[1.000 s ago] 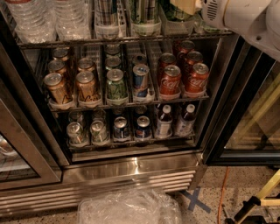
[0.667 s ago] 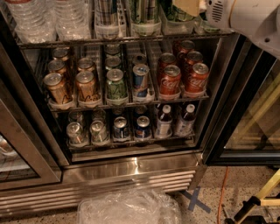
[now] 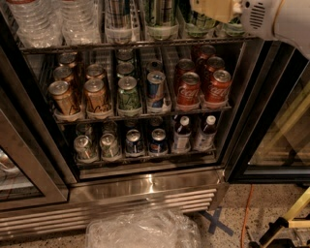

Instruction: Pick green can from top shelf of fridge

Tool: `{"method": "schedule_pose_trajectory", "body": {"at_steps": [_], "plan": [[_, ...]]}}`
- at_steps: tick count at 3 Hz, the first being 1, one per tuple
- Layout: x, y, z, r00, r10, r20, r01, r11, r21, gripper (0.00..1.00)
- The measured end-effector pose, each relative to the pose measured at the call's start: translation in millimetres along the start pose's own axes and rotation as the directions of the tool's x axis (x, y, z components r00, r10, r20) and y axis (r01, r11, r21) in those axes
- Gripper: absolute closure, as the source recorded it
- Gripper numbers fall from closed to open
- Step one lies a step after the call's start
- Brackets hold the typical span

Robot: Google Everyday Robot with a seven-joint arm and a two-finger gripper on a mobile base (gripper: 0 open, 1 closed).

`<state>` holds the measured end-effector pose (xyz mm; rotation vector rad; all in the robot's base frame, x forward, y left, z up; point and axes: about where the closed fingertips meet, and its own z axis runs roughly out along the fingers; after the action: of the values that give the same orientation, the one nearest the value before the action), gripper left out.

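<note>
The fridge [image 3: 145, 186] stands open in front of me, with a steel frame and a dark interior. Its top shelf [image 3: 97, 47] runs along the top of the view and holds tall cans in white trays. A pale green can with dark streaks [image 3: 160, 12] stands in the middle lane, cut off by the top edge. A silver-and-dark striped can [image 3: 118, 12] is to its left. More green cans [image 3: 196, 23] stand to its right, partly hidden by my gripper [image 3: 213, 8], which is at the shelf's right end at can height. The white arm [image 3: 278, 19] reaches in from the right.
Clear water bottles [image 3: 48, 19] fill the shelf's left. The rack below holds short gold [image 3: 63, 97], green [image 3: 128, 94], blue and red cans [image 3: 189, 89]. The lowest rack has cans and bottles. Crumpled clear plastic [image 3: 143, 230] lies on the floor. A glass door [image 3: 283, 131] stands right.
The arm and gripper have risen slightly at the right end of the top shelf. The cans on the lower racks have not moved.
</note>
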<state>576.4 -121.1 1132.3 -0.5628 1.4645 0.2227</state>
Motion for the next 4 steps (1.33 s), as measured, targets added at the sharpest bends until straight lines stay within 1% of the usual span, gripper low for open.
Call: {"method": "schedule_pose_trajectory", "body": {"at_steps": [1,3,4], "plan": [[2,6,-3,1.000,0.005,-0.012,-0.005,0.9997,-0.023,1.00],[20,23,-4,0.997,0.036,-0.061,-0.041,0.9963,-0.076,1.00],[25,26,-5,0.996,0.044,-0.076,-0.051,0.9949,-0.087,1.00]]}}
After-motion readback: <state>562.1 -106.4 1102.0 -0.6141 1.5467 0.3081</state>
